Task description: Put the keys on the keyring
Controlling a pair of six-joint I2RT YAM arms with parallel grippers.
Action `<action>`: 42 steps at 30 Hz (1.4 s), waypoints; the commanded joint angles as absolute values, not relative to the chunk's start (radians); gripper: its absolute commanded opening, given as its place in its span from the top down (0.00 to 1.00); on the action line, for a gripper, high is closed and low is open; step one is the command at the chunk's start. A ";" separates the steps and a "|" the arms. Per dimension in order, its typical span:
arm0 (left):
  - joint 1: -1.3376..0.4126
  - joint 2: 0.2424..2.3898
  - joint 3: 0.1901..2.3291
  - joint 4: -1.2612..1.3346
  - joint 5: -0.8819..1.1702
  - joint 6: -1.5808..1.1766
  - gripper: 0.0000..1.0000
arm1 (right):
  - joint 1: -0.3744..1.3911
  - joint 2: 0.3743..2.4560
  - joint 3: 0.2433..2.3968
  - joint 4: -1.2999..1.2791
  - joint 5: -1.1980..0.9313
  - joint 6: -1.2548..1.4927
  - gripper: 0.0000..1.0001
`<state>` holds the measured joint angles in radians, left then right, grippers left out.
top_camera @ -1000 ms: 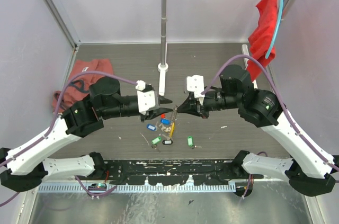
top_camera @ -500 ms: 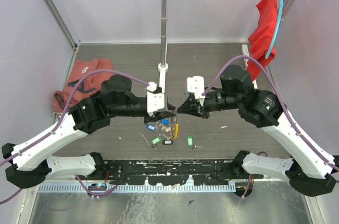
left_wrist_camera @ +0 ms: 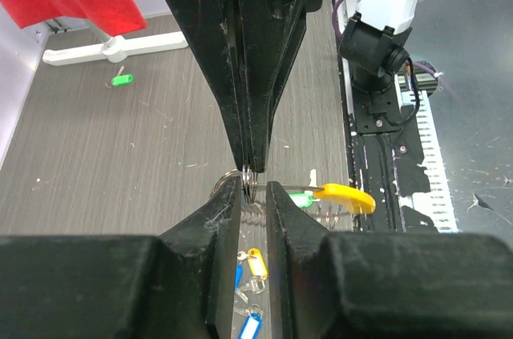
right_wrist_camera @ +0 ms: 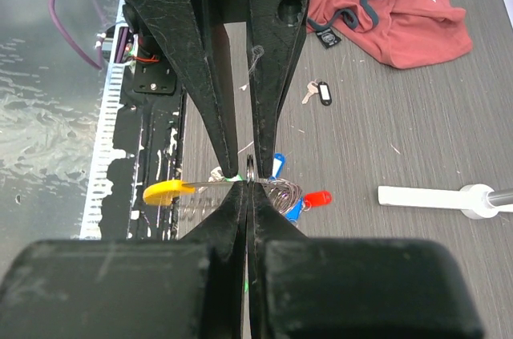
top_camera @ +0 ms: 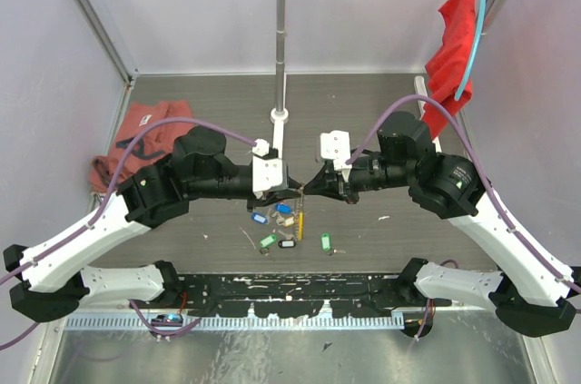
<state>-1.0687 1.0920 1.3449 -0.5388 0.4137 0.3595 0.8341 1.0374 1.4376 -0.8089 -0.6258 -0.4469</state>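
1. step in hand, as i read it: the keyring (right_wrist_camera: 276, 191) is held up between the two arms so that it can be worked open for a key.
2. the right fingers (right_wrist_camera: 248, 195) are closed tight on the ring's silvery wire, and they alone carry it above the counter (top_camera: 381, 121).
3. the left fingers (left_wrist_camera: 224, 212) stand a narrow gap apart, straddling the ring wire and the tips of the right fingers. i see no pinch yet.
4. the ring's yellow section (left_wrist_camera: 346, 195) juts out sideways from the grip, and the coil hangs just below the meeting point.
5. keys: a red tag (right_wrist_camera: 318, 197) and a blue tag (right_wrist_camera: 277, 165) sit right by the coil. i cannot tell whether they are threaded on.
6. two green tags (top_camera: 267, 241) (top_camera: 325, 241) and a black tag (top_camera: 287, 243) lie loose on the counter beneath the arms.
7. next move, in my judgement: bring the left fingers onto the wire beside the right grip without knocking it, then part the coil enough to feed in a loose key.
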 commanded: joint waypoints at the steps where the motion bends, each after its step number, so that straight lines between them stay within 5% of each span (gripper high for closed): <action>1: -1.069 1.095 1.382 -0.546 0.425 0.366 0.76 | 0.840 1.021 1.443 -0.761 -0.650 -0.457 0.99; 7: -1.069 1.095 1.387 -0.551 0.416 0.374 0.79 | 0.840 1.025 1.434 -0.753 -0.656 -0.459 0.99; 14: -1.069 1.101 1.392 -0.560 0.411 0.376 1.00 | 0.841 1.018 1.429 -0.743 -0.665 -0.459 0.99; 22: -1.068 1.040 1.322 -0.453 0.368 0.329 1.00 | 0.840 0.928 1.345 -0.611 -0.624 -0.436 0.70; 42: -1.068 0.923 1.146 -0.144 0.388 0.130 1.00 | 0.839 0.825 1.144 -0.237 -0.645 -0.258 0.69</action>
